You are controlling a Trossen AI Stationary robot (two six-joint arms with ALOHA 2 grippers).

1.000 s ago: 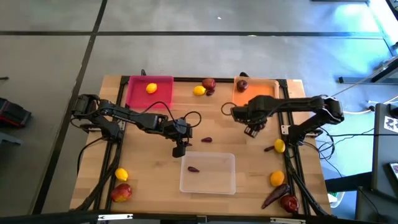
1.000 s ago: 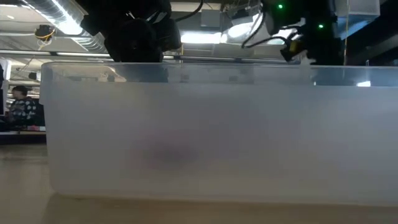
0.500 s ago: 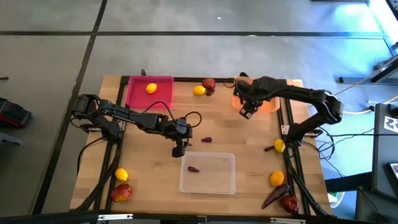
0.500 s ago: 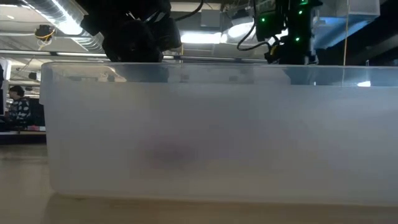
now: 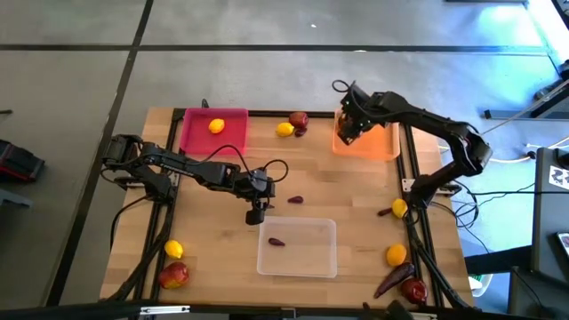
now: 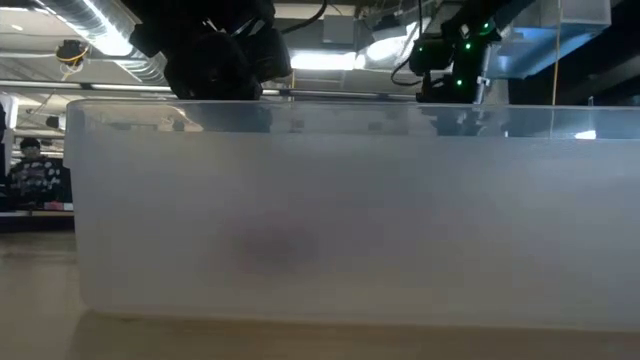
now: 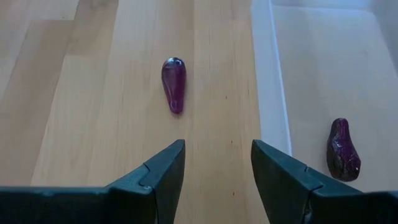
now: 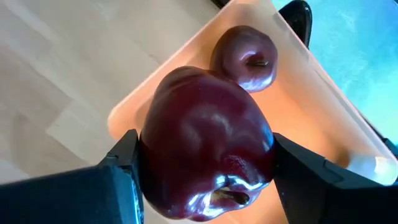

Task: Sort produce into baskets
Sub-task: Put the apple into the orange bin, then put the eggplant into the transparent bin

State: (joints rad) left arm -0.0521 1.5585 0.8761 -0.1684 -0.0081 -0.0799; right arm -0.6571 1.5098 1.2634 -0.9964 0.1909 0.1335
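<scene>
My right gripper (image 5: 345, 133) is shut on a dark red round fruit (image 8: 205, 149) above the near left corner of the orange tray (image 5: 378, 142). A second dark red fruit (image 8: 244, 57) lies in that tray. My left gripper (image 5: 256, 216) is open and empty, well above the table by the far left corner of the clear tray (image 5: 302, 258). A purple pod (image 7: 174, 83) lies on the wood beyond its fingers, and another pod (image 7: 343, 149) lies in the clear tray. The pink tray (image 5: 197, 133) holds one yellow fruit (image 5: 216, 126). My right gripper pinches the dark red fruit by two opposite sides (image 8: 155, 162) between its two fingers. The fingers come from above, pointing down. The fruit is lifted clear, over the orange tray's corner (image 8: 124, 115).
A yellow fruit (image 5: 284, 129), a red fruit (image 5: 299, 117) and a small pod lie between the pink and orange trays. A yellow (image 5: 174, 250) and a red fruit (image 5: 174, 275) lie at the near left. Yellow fruits (image 5: 399, 208), pods (image 5: 391, 280) and a red fruit (image 5: 413, 290) lie at the right.
My right gripper has gone from the table's middle right toward the far edge and now stands over the orange tray's near left corner.
</scene>
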